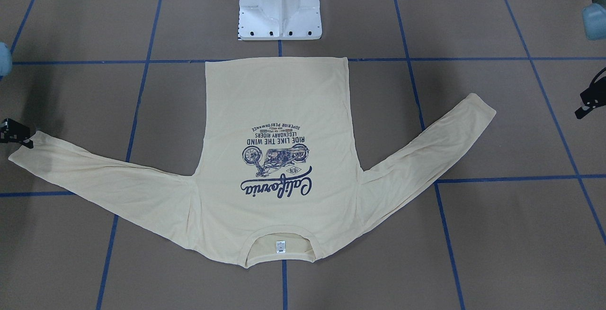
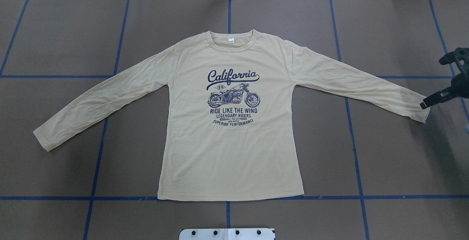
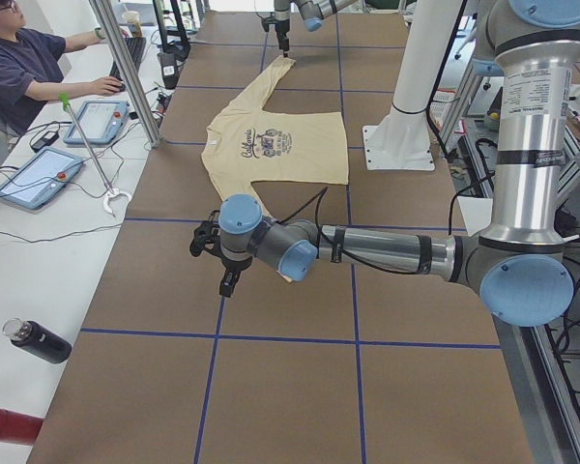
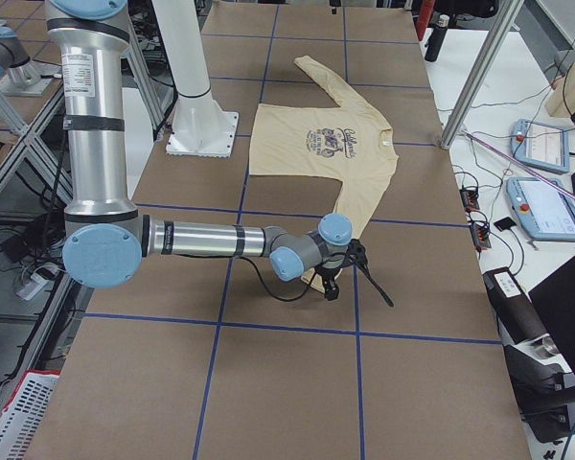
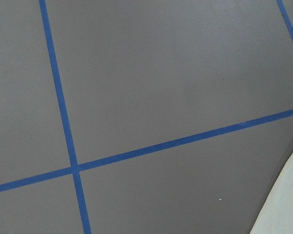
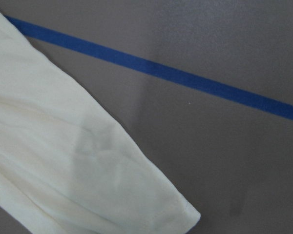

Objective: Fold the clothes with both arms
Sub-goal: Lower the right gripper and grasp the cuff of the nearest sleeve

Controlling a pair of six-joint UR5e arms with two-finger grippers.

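Beside one cuff (image 2: 419,112) of the T-shirt (image 2: 234,152), right jaws stand apart; left jaws also open.

Brown table surface (image 2: 55,31), blue tape grid (image 2: 403,197). White pedestal base (image 1: 279,12) mid robot-side edge. Side bench (image 3: 19,271): seated person (image 3: 24,72), two tablets (image 3: 37,177), black bottle (image 3: 39,342).

Overhead and front views opposed, both sharing the T-shirt (image 2: 231,152), wrist cameras close above table (image 5: 161,73)

Reaches right arm (image 4: 201,238) out low and level, right gripper (image 2: 433,85) pointing down, fingers spread apart. Holds left arm (image 3: 387,253) higher; left gripper (image 3: 220,269) fingers also spread apart.
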